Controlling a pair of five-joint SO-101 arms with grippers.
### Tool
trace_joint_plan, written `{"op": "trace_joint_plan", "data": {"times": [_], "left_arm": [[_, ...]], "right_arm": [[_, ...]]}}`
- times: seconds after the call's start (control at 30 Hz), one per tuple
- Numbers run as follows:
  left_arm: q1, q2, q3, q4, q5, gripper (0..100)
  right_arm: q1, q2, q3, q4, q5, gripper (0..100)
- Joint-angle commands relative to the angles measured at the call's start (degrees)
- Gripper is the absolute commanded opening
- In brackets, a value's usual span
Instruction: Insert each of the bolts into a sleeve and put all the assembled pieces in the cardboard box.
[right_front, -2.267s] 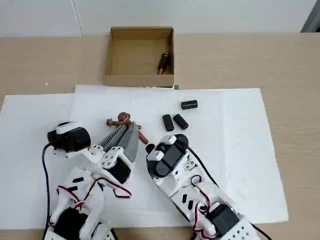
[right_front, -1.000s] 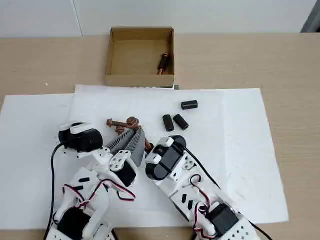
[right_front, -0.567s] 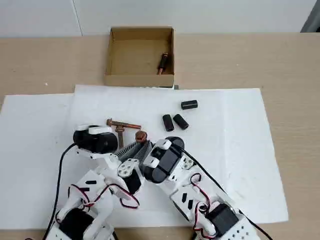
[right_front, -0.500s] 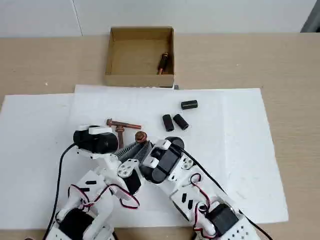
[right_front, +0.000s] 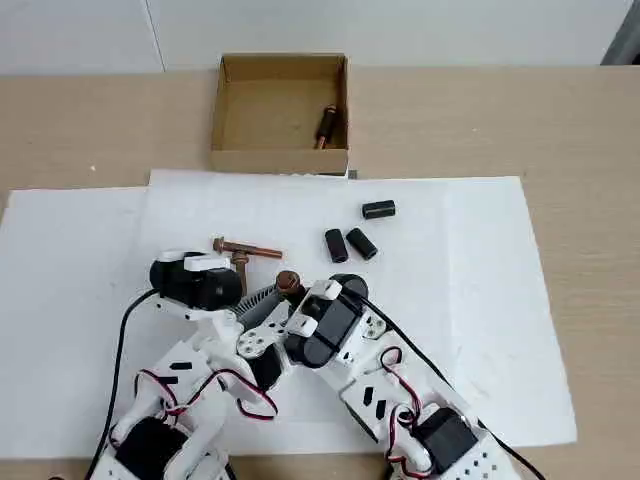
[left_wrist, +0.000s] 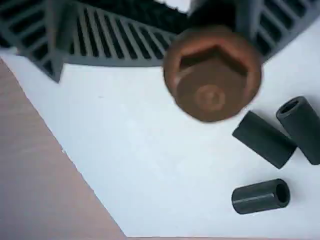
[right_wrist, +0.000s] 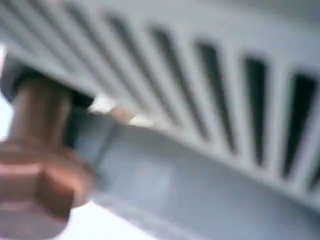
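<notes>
1. Left gripper (right_front: 283, 290): near edge of the table, left of middle. Its grey ribbed plastic fingers (left_wrist: 100, 40) are open around a bolt (left_wrist: 212, 80). The bolt is copper-brown metal with a flanged hex head, and the head faces my left wrist camera.

2. Right gripper (right_front: 305, 300): just beside the left gripper, tucked under its white-and-black wrist. I cannot tell whether it is open or closed. My right wrist camera shows a copper-brown hex head and smooth shank up close. The shank end meets something dark that I cannot identify.

3. Paper (right_front: 480, 330): matte white overlapping sheets covering the near and middle table. A strip of wood shows between the paper's right edge and the table's right edge.

4. Loose bolts (right_front: 247, 248): two, copper-brown, just beyond the left arm. One lies parallel to the near edge. The other lies at a right angle to it and touches it.

5. Sleeves (right_front: 336, 245): three short black matte tubes near the table's middle. Two lie just beside each other, and the third lies a little farther off. White paper separates them from the loose bolts.

6. Box (right_front: 280, 160): brown cardboard, square, open-topped with low walls, by the far edge. Its near wall meets the paper's far edge. One assembled piece (right_front: 326, 125) lies along the right wall, with plain cardboard floor to its left.

7. Table (right_front: 580, 130): pale, smooth wood grain.
</notes>
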Motion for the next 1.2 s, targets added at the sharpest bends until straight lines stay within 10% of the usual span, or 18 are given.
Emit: {"op": "trace_joint_plan", "data": {"times": [0.0, 0.53, 0.83, 1.17], "left_arm": [[0.5, -0.3, -5.0, 2.5, -2.6, 22], [-14.8, -0.4, -9.9, 7.5, -8.6, 18], [-24.9, -0.4, -5.8, 7.6, -21.4, 0], [-31.1, -0.4, 3.4, 7.4, -32.3, 0]], "right_arm": [[2.7, -0.7, -0.4, -1.4, 0.2, 0.2], [4.7, -0.7, -0.8, -1.7, 0.1, 0.2], [14.7, 1.5, -4.7, -1.8, -16.6, 0.2], [18.2, 37.8, -33.4, -6.2, -21.6, 0.2]]}}
